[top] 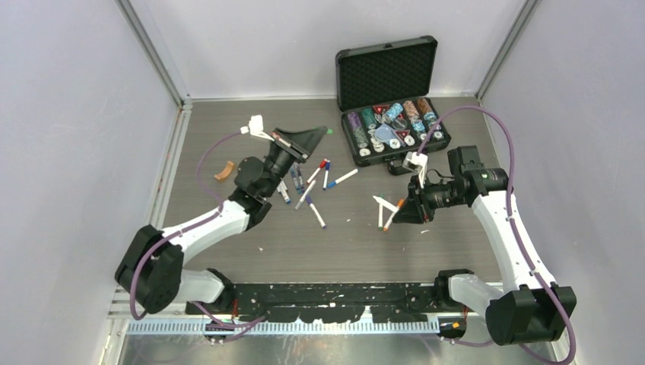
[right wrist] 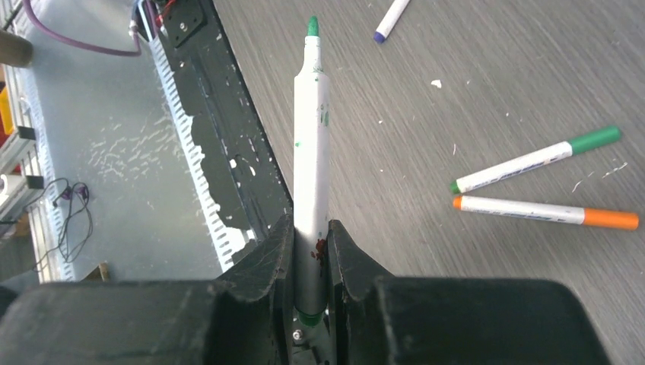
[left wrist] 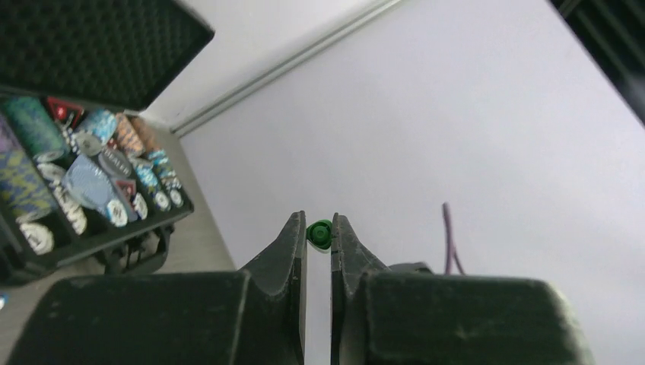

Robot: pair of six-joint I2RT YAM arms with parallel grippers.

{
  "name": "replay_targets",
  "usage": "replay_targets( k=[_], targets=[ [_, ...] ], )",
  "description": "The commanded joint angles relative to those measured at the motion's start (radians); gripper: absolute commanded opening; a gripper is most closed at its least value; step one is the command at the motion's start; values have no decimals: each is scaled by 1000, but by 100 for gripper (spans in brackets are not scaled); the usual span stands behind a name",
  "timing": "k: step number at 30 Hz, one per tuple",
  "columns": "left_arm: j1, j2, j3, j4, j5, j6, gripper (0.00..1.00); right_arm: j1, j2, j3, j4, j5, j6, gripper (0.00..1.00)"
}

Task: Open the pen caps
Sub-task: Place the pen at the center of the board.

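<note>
From above, the left hand (top: 319,134) hangs over the table (top: 251,228), well apart from the right hand (top: 403,209). Its wrist view shows the fingertips pinching a green cap (left wrist: 319,234) (already off its pen). The right wrist view shows a pen (right wrist: 310,152) clamped, its long axis running straight out, bare tip farthest away.

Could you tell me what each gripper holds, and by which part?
The left gripper pinches a green cap at its fingertips; the right gripper clamps an uncapped green pen near its barrel's rear end.
</note>
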Motion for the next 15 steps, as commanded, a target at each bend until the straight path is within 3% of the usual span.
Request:
replay_targets(
  k=[1,10,15],
  targets=[
    [5,-53,25,6,-84,22,0,1,-23,-1,-39,39,-9,0],
    [16,-82,-1,-72,112,22,0,-95,-88,-27,128,124,170,0],
    [16,-76,-30,-133,277,4,0,-211,-108,-40,269,297,318,0]
  ],
)
